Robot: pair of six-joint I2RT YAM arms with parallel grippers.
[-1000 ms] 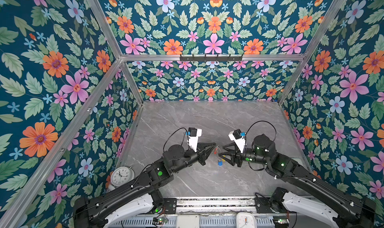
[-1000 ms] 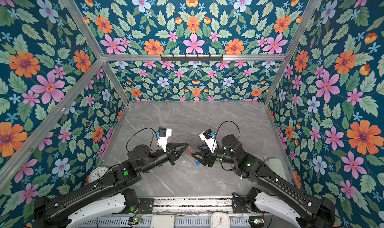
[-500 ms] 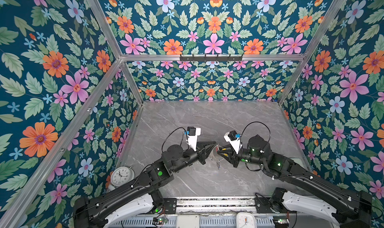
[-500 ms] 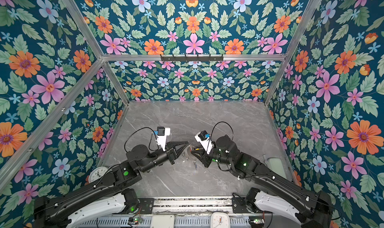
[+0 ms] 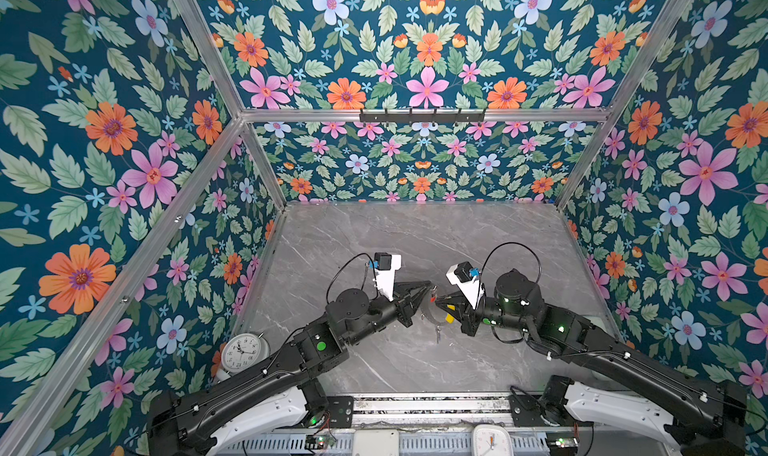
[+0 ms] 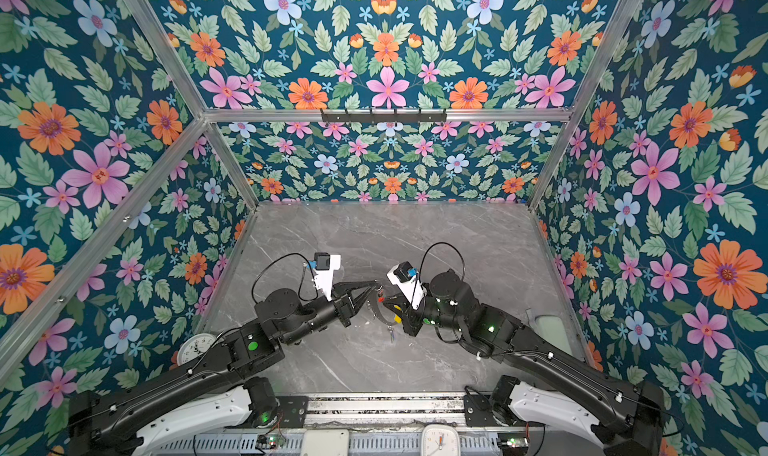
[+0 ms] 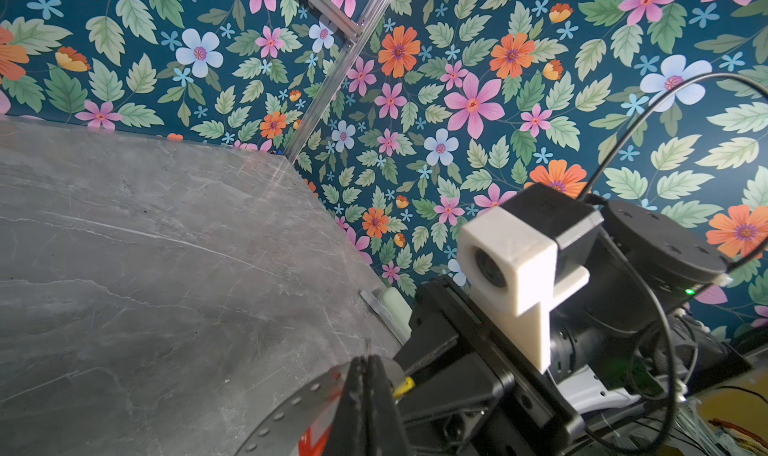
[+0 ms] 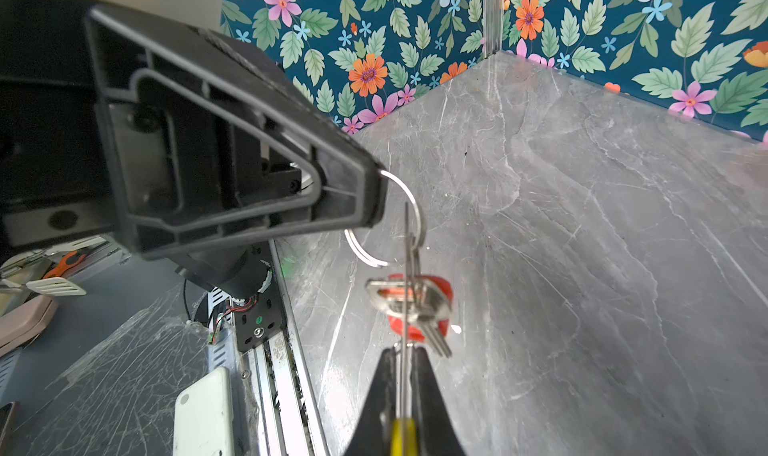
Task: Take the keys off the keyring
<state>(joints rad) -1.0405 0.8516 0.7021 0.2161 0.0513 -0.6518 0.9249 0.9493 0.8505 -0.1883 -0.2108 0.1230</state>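
Note:
The keyring (image 8: 405,242), a flat grey metal disc with holes along its rim, hangs edge-on between my two grippers above the grey tabletop. Its yellow sleeve (image 8: 402,433) sits inside my right gripper (image 8: 401,362), which is shut on the disc. One of the keys (image 8: 409,302), silver with a red tag, hangs from a small split ring (image 8: 417,215). My left gripper (image 8: 376,196) is shut on that split ring. In both top views the two gripper tips nearly touch (image 5: 430,288) (image 5: 437,301). A small silver key (image 5: 437,334) shows just below the disc. No blue tag is visible.
A white alarm clock (image 5: 244,352) stands at the table's left edge beside my left arm. Another clock (image 5: 490,439) and a white device (image 8: 203,416) sit by the front rail. Floral walls enclose the table on three sides. A hook rail (image 5: 422,115) hangs on the back wall.
My right gripper has closed on the keyring's disc. The left gripper has stayed shut in the same place.

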